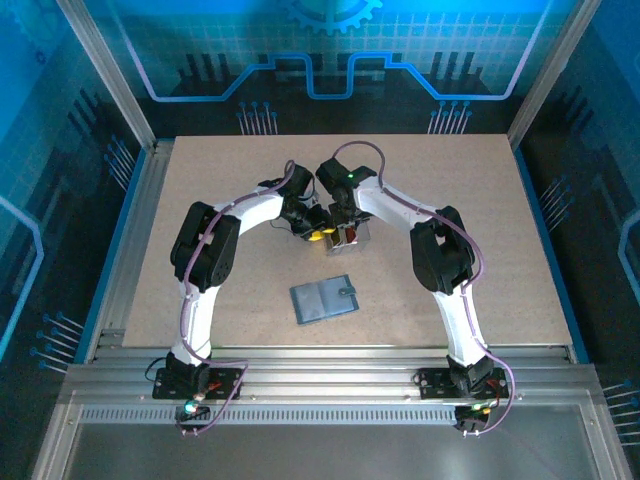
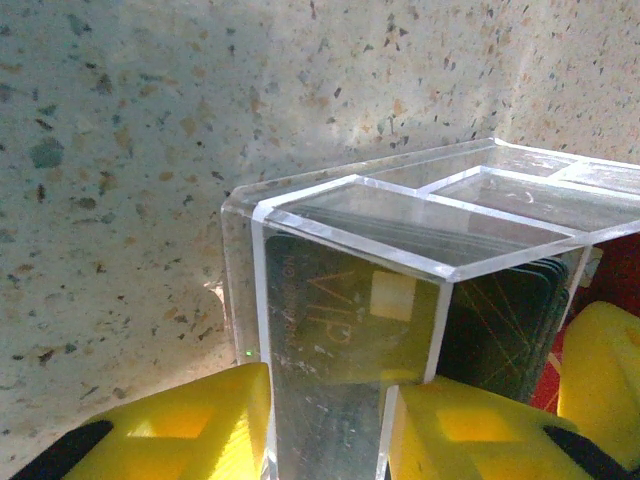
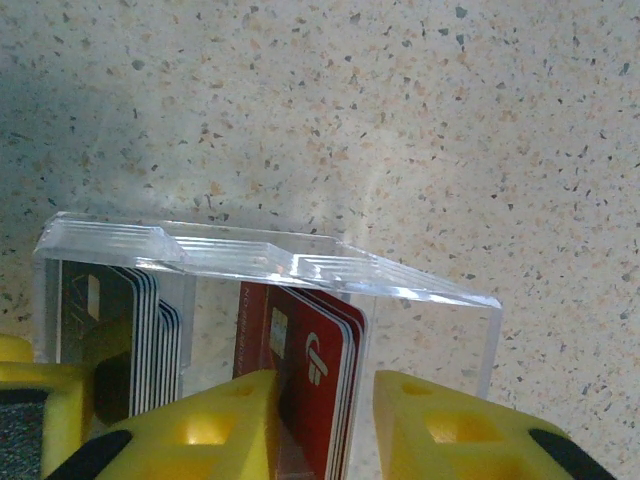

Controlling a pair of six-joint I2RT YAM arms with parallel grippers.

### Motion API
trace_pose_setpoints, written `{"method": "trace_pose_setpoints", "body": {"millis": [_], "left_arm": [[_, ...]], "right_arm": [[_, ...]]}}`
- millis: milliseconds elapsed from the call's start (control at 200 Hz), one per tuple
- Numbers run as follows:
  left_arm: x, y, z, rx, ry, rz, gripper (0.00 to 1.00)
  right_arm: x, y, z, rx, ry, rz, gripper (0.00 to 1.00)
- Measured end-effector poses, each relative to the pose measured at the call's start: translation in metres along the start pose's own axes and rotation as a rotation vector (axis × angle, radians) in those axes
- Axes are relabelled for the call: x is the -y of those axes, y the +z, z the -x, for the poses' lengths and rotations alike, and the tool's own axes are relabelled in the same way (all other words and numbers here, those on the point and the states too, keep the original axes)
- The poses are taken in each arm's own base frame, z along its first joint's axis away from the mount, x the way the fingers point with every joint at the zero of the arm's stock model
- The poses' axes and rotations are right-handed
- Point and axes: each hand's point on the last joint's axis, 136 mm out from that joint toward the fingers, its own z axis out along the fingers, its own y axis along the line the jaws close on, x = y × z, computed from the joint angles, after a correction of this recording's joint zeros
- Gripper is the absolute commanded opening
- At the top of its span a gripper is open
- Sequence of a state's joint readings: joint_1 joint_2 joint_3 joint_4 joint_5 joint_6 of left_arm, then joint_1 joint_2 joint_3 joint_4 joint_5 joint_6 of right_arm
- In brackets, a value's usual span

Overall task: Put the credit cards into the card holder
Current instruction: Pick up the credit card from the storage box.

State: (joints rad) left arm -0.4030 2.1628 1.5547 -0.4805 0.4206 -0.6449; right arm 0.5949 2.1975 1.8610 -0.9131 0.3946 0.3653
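The left jaws are squeezing a clear box (image 2: 400, 215) in the middle of the worktop (image 1: 480, 200). The right jaws are sitting around its red credit cards (image 3: 320, 370); I cannot tell if they are gripping. The card holder (image 1: 324, 299) is lying nearer the near edge.

Box (image 1: 352, 236) sits about the middle of the table (image 1: 500, 250), with cards (image 3: 310, 370) standing on edge inside in side-by-side compartments. Wallet (image 1: 323, 300) lies flat between the box and the near edge, not touching it. My right gripper (image 3: 322, 420) straddles one stack, and my left gripper (image 2: 328, 430) straddles the box's end.
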Motion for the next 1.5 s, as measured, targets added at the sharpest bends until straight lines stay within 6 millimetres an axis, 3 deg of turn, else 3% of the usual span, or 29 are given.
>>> {"method": "trace_pose_setpoints", "body": {"millis": [195, 700, 1031, 1501], "left_arm": [[0.001, 0.000, 0.000, -0.001, 0.001, -0.004, 0.36], [0.001, 0.001, 0.000, 0.000, 0.002, -0.011, 0.35], [0.001, 0.001, 0.000, 0.000, 0.002, -0.011, 0.35], [0.002, 0.000, 0.000, -0.007, -0.002, -0.022, 0.36]], "right_arm": [[0.003, -0.005, 0.002, 0.004, -0.006, -0.017, 0.31], [0.004, -0.013, 0.005, 0.012, -0.025, -0.023, 0.17], [-0.001, -0.019, 0.004, 0.012, -0.033, -0.008, 0.15], [-0.014, -0.043, 0.006, 0.024, -0.043, 0.076, 0.01]]}}
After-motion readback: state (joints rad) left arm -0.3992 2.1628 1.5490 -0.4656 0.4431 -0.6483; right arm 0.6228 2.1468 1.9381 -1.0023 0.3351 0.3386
